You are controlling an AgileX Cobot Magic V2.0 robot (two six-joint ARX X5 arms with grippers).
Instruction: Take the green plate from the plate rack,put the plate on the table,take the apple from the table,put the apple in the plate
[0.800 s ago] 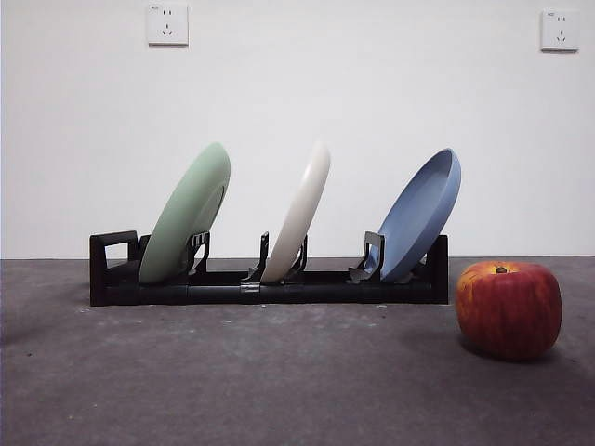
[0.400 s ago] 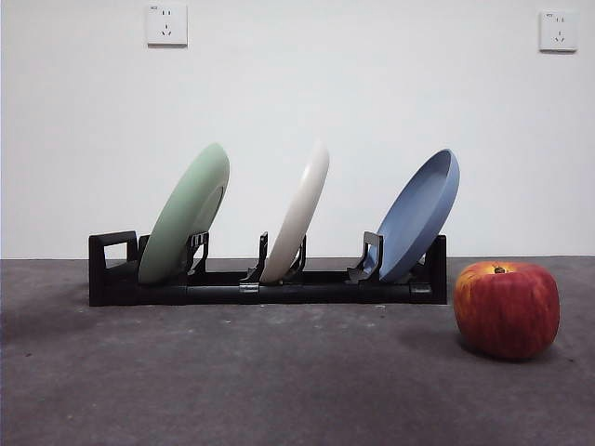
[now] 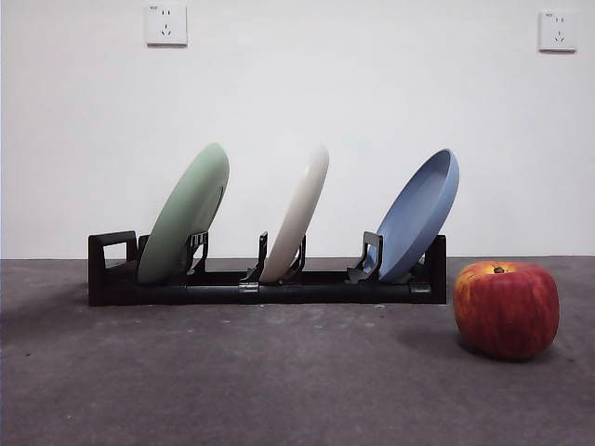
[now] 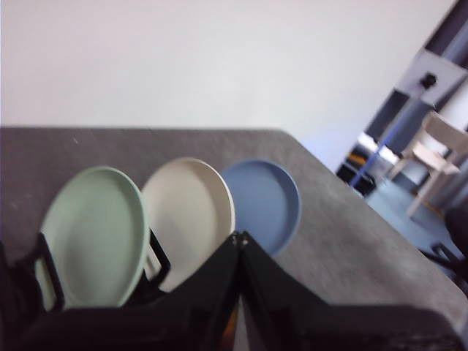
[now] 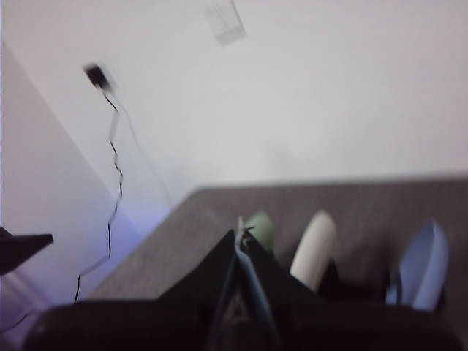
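Observation:
The green plate (image 3: 186, 216) leans in the left slot of the black plate rack (image 3: 270, 288), which stands on the dark grey table (image 3: 279, 381). It also shows in the left wrist view (image 4: 91, 238) and in the right wrist view (image 5: 262, 228). The red apple (image 3: 507, 308) sits on the table to the right of the rack. My left gripper (image 4: 240, 238) is shut and empty, above and short of the plates. My right gripper (image 5: 239, 235) is shut and empty, high and away from the rack. Neither gripper shows in the front view.
A cream-white plate (image 3: 299, 216) stands in the rack's middle slot and a blue plate (image 3: 420, 217) in its right slot. A white wall with two sockets (image 3: 165, 24) stands behind. The table's far edge and a chair (image 4: 435, 150) show in the left wrist view.

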